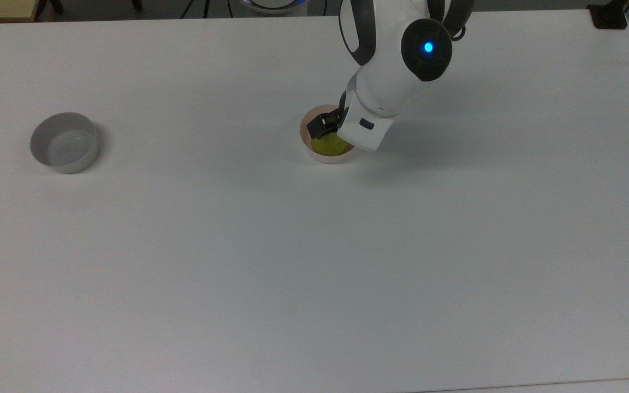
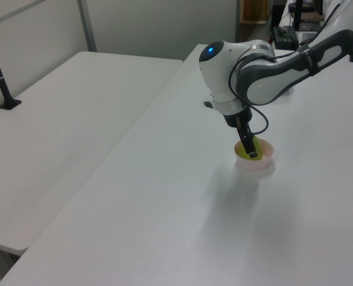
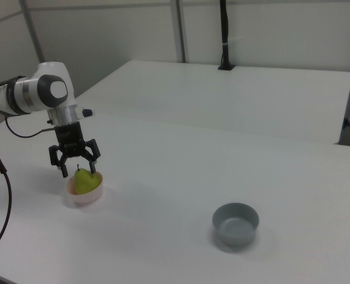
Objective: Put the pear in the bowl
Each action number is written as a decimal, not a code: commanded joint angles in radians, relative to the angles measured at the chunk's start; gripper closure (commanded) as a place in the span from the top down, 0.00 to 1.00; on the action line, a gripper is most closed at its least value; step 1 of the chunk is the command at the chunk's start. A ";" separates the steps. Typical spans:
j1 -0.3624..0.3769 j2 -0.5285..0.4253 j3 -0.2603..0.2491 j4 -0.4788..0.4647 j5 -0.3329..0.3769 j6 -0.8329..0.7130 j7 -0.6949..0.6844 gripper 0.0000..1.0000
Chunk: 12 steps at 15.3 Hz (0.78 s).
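We see the small yellow-green pear [image 3: 86,180] sitting in the round pale pink bowl [image 3: 86,195]; the black two-finger gripper [image 3: 75,170] hangs just above it, spread wide, gripping nothing.

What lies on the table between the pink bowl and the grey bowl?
Nothing: in the top view the table is bare between the pink bowl, which holds the pear, and the grey bowl.
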 commanded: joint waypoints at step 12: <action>-0.299 -0.274 0.018 0.068 -0.009 -0.088 0.173 1.00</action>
